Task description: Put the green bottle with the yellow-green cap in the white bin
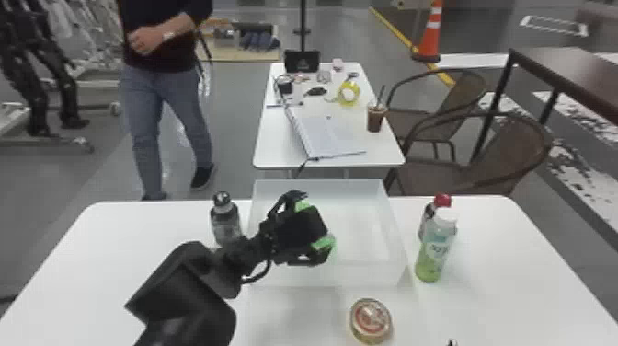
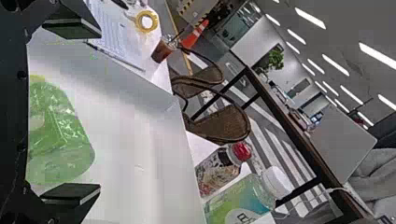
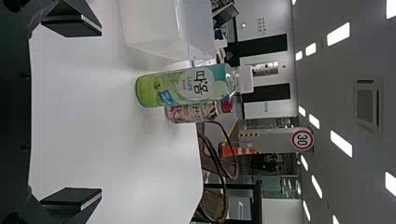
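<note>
The green bottle [image 2: 58, 140] with the yellow-green cap lies tilted inside the white bin [image 1: 349, 276], partly hidden by the gripper above it. Nearest on the table [image 1: 92, 276] sits a round thing [image 1: 370, 318] with a red label, in front of the bin. The right gripper [image 3: 100, 113] is parked over the table's right side, its fingers wide apart around nothing. A little farther in, the left gripper [image 2: 100, 112] hangs over the bin with its fingers spread wide, clear of the bottle's sides, so it seems to have hold of nothing. Right of the bin stands the white-capped bottle [image 1: 432, 255], the red-capped one [image 1: 426, 222] just behind it; left of the bin stands a dark bottle [image 1: 226, 226]. The step in hand looks to be the release, with the placing all but done. Next, the left arm should lift straight up and back, fingers apart, without catching the bottle or the bin's walls.
</note>
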Tool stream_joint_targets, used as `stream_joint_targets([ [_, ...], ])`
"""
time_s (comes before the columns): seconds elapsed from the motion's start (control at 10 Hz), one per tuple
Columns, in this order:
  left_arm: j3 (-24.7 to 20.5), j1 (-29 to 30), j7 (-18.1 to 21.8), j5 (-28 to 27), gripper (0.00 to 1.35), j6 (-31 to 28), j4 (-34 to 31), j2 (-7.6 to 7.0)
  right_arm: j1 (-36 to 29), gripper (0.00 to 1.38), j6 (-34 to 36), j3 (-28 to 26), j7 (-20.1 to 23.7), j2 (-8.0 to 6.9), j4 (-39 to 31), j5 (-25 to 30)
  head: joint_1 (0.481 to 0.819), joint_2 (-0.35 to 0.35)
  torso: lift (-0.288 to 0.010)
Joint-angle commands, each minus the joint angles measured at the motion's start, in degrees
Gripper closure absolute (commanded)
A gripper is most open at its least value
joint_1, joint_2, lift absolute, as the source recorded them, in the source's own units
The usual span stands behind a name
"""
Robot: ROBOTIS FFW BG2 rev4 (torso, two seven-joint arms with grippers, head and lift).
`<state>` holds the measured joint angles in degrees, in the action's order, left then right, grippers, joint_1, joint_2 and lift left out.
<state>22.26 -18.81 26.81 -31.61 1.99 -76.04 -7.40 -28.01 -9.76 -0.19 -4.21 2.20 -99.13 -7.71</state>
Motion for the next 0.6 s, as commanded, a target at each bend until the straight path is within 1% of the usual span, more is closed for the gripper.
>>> stream_joint_targets([
  [0.0,-1.1,0.9,0.0,0.3,0.12,0.9,-0.2,0.28,0.0,0.09,0.0,0.0,0.0,0.17,0.1,-0.2,0.549,0.0,-0.1],
  [0.2,-3.2,3.3,0.4,0.5,0.12,1.3,-2.0,0.55,0.0,0.09,0.0,-0.1,0.0,0.35,0.1,-0.3,0.549,0.0,-0.1],
  [0.3,-6.7,6.4,1.1,0.6,0.12,0.7,-5.3,0.99,0.0,0.09,0.0,0.0,0.0,0.35,0.1,-0.3,0.549,0.0,-0.1],
  [0.5,-14.3,13.4,1.4,2.0,0.13,0.5,-12.1,2.31,0.0,0.09,0.0,0.0,0.0,0.35,0.1,-0.3,0.549,0.0,-0.1],
])
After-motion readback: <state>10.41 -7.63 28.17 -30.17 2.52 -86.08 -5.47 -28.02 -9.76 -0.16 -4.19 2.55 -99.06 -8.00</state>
